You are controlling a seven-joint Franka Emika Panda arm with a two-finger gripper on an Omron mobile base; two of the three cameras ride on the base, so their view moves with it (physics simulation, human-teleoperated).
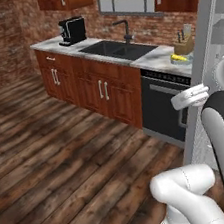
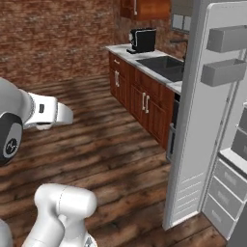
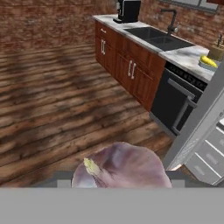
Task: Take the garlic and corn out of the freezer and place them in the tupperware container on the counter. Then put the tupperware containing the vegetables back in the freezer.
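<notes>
Garlic [image 3: 120, 166] sits close under the hand camera, seemingly clamped between the gripper's fingers, stem tip pointing left and a little up in the hand view, bulb rounded with hardly any long axis. Corn [image 1: 179, 57] already lies in the tupperware [image 1: 184, 62] on the counter [image 1: 159, 57], lengthwise along it. Carrying is in hand; next, swing past the freezer door [image 2: 193, 120] and release over the tray.

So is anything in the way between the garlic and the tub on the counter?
Partly. The open freezer door juts out beside the line from the garlic to the tub, hiding part of it. Otherwise there is just bare floor.
</notes>
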